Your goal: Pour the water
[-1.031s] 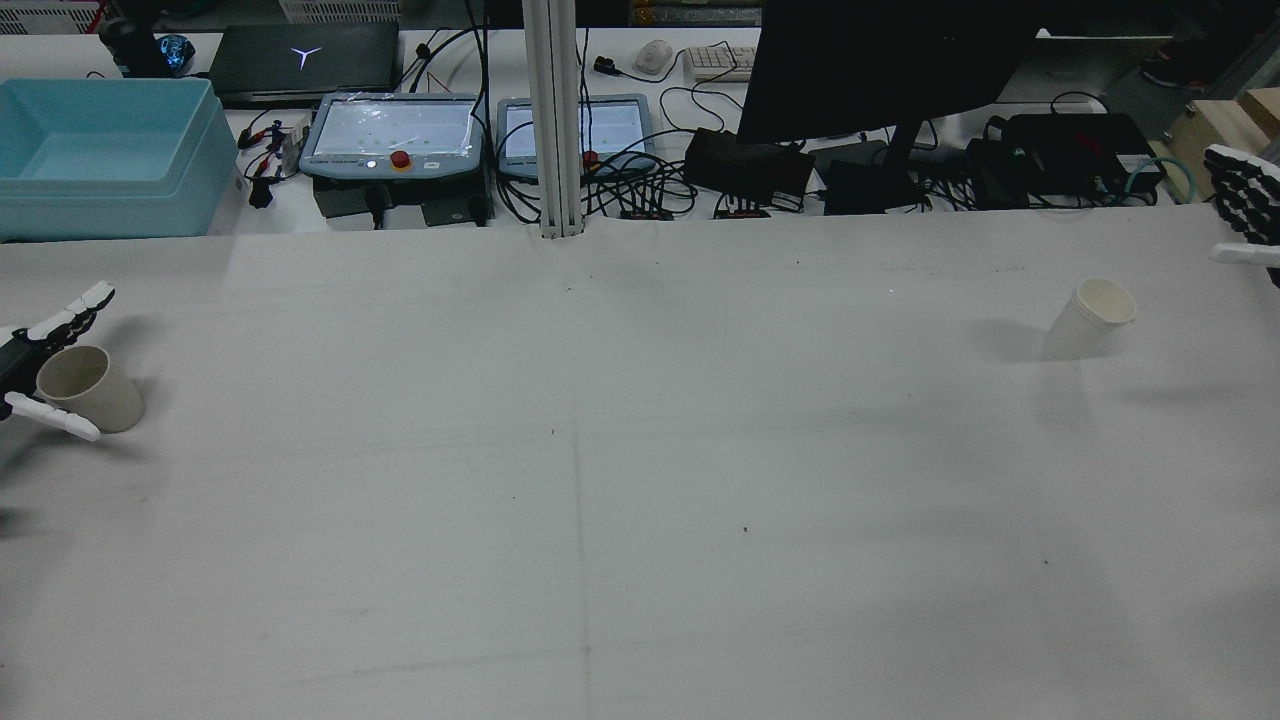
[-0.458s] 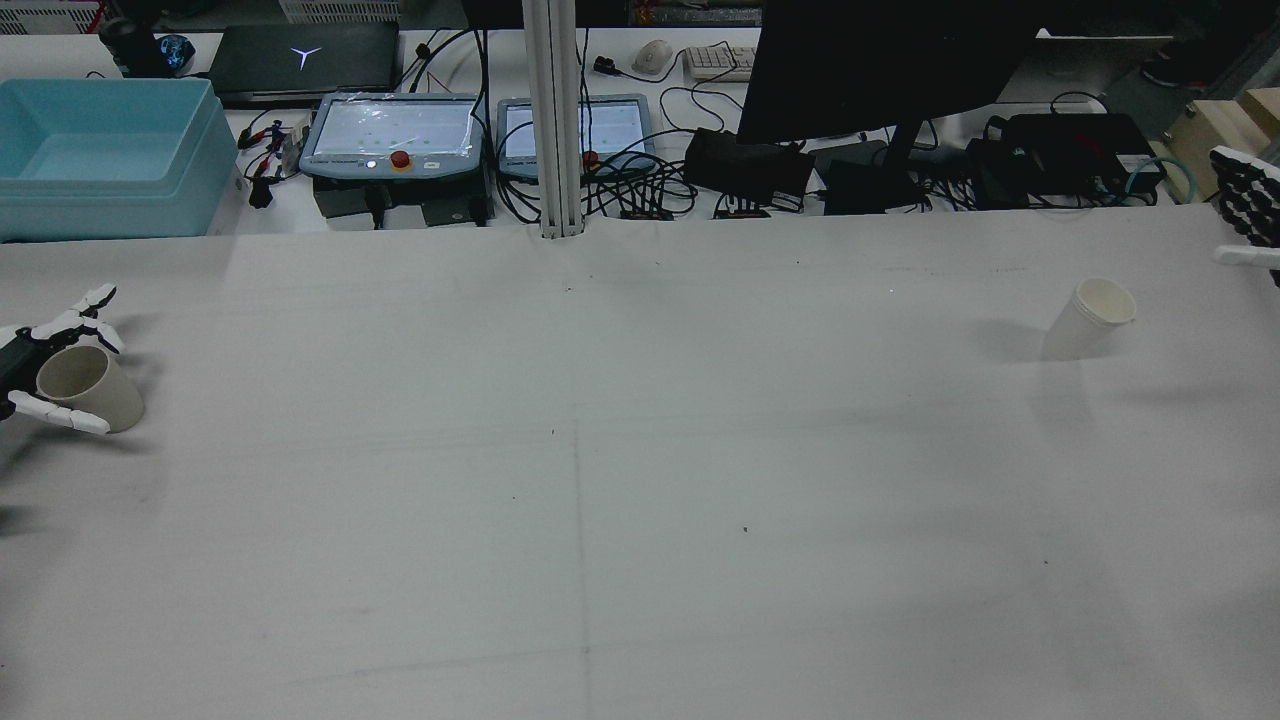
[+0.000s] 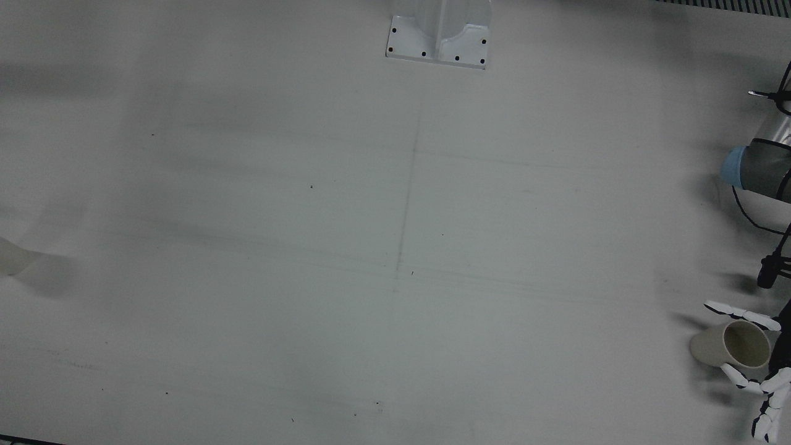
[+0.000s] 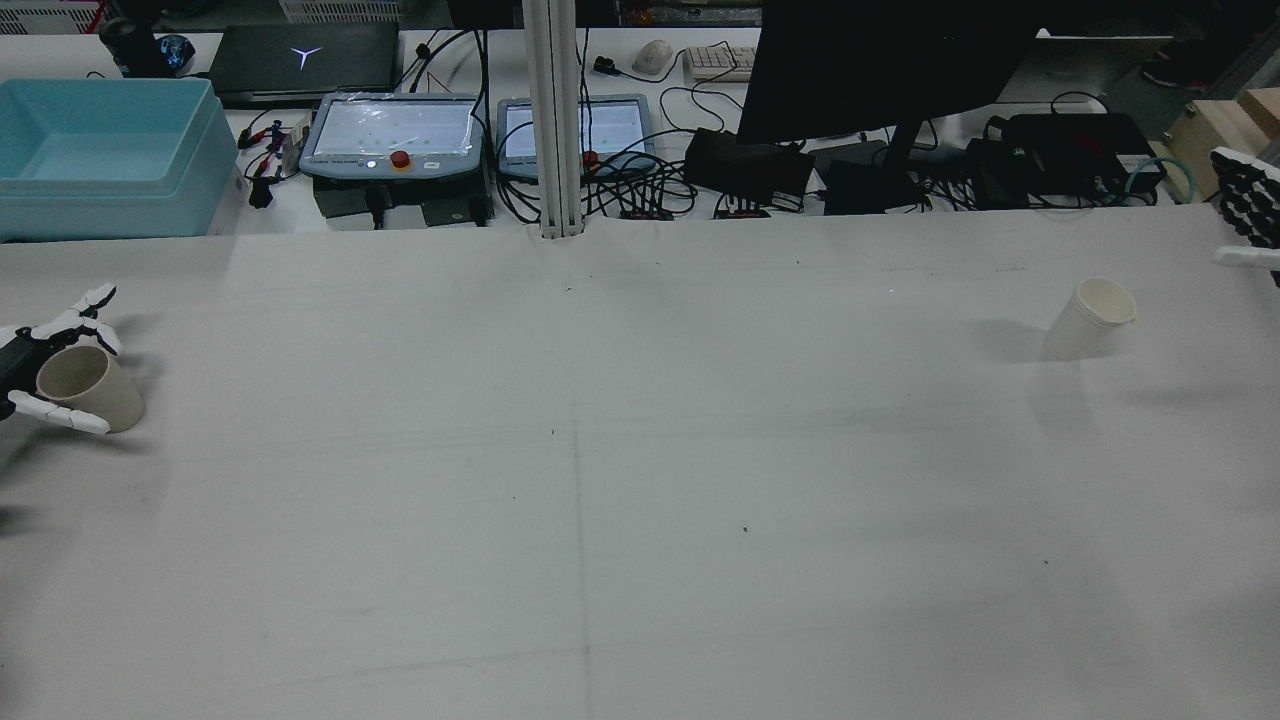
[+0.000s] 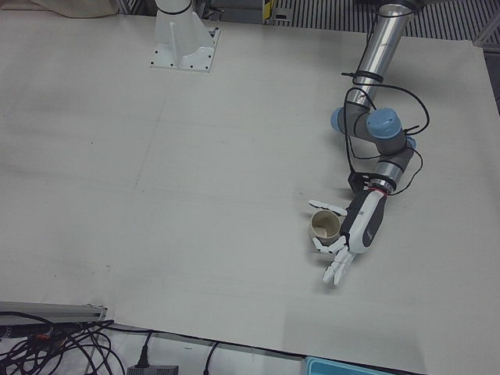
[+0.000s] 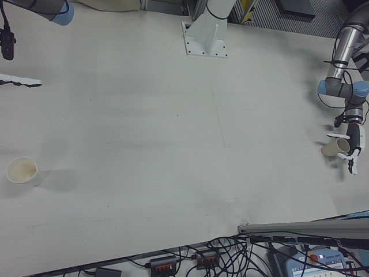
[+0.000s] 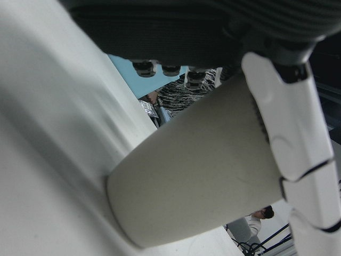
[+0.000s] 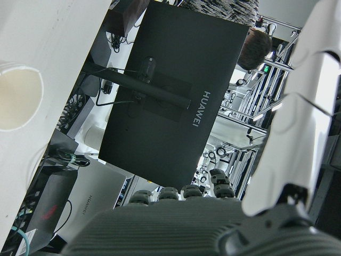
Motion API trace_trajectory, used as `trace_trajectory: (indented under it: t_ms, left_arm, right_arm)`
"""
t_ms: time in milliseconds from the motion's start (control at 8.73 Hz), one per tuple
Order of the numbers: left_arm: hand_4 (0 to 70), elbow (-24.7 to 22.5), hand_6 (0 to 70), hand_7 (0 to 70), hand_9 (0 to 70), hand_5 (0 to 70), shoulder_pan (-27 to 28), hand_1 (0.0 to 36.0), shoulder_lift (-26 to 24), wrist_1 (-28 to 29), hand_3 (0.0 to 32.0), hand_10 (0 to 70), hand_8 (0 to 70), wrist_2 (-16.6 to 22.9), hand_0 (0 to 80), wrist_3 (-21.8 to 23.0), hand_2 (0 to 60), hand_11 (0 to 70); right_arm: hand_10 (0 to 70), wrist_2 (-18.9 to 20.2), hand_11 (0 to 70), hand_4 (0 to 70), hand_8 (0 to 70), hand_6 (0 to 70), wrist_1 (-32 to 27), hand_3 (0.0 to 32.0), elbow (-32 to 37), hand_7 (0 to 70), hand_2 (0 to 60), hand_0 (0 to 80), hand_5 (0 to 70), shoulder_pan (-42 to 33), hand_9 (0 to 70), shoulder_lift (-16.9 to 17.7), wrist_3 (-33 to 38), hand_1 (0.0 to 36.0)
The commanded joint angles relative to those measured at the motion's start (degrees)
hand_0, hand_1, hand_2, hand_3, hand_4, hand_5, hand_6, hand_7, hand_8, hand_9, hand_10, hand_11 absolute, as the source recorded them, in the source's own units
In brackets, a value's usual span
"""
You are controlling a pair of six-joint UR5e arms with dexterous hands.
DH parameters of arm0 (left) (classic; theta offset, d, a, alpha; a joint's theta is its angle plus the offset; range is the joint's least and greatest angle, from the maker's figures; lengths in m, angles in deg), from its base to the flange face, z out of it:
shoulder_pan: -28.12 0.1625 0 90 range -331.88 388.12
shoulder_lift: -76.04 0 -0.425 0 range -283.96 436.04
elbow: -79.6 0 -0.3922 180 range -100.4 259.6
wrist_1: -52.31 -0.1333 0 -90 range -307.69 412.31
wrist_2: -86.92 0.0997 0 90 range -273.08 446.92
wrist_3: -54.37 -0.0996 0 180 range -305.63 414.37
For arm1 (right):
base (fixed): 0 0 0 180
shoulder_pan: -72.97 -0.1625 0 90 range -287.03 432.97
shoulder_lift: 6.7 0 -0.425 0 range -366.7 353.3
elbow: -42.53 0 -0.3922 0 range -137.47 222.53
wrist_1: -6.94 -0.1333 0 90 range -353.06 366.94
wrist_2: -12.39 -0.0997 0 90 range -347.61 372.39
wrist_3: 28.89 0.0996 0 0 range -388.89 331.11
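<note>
A beige paper cup (image 4: 95, 390) stands on the table at the far left of the rear view. My left hand (image 4: 15, 355) is around it, with the thumb on one side and a finger on the other, the thumb still a little off its wall. The other fingers stay straight. The cup (image 5: 324, 226) and hand (image 5: 363, 223) also show in the left-front view, and the cup's wall (image 7: 202, 176) lies against the palm in the left hand view. A white paper cup (image 4: 1090, 315) stands at the far right. My right hand (image 4: 1248, 215) is open and empty, beyond it at the view's right edge.
A blue bin (image 4: 100, 150), two teach pendants (image 4: 390, 135), cables and a dark monitor (image 4: 880, 70) lie past the table's far edge. A white post (image 4: 555, 120) stands at the middle of that edge. The arm pedestal (image 3: 439, 37) is at the near side.
My left hand's fingers have closed in on the beige cup. My right hand has shifted slightly towards the right edge. Neither cup has moved.
</note>
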Motion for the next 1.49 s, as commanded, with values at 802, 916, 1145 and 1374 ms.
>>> trace_trajectory:
  t_ms: [802, 916, 1145, 1374]
  left_arm:
    - [34.0, -1.8, 6.1, 6.6, 2.5, 49.6, 0.0, 35.5, 0.0, -1.5, 0.0, 3.1, 1.7, 0.0, 43.4, 0.5, 60.0, 6.4]
    - [33.7, -4.3, 6.0, 6.4, 2.4, 48.7, 0.0, 35.1, 0.1, -3.5, 0.0, 3.0, 1.6, 0.0, 44.9, 0.7, 60.0, 6.2]
    - [33.8, -10.5, 5.9, 6.4, 2.3, 49.0, 0.0, 36.0, 0.1, -7.7, 0.0, 2.9, 1.5, 0.0, 45.6, 1.0, 60.0, 6.1]
    - [34.1, -17.1, 6.0, 6.5, 2.1, 49.1, 0.0, 36.0, 0.0, -12.2, 0.0, 2.8, 1.3, -0.1, 46.0, 1.0, 60.0, 6.2]
  right_arm:
    - [0.0, 0.0, 1.4, 0.0, 0.0, 0.0, 0.0, 0.0, 0.0, 2.9, 2.5, 50.2, 13.4, -0.2, 1.4, 0.1, 0.0, 17.2]
    - [0.0, 0.0, 1.5, 0.0, 0.0, 0.0, 0.0, 0.0, 0.0, 3.0, 2.9, 50.2, 13.4, -0.4, 1.5, 0.1, 0.1, 17.3]
    - [0.0, 0.1, 1.6, 0.0, 0.0, 0.0, -1.4, 0.0, 1.6, 2.6, 3.0, 50.0, 12.8, -0.7, 1.6, 1.1, 0.5, 17.3]
    - [0.7, 0.4, 3.0, 0.0, 0.5, 0.0, -15.4, 0.0, 12.8, 1.6, 3.5, 49.4, 10.3, -1.3, 2.8, 0.9, 3.2, 16.4]
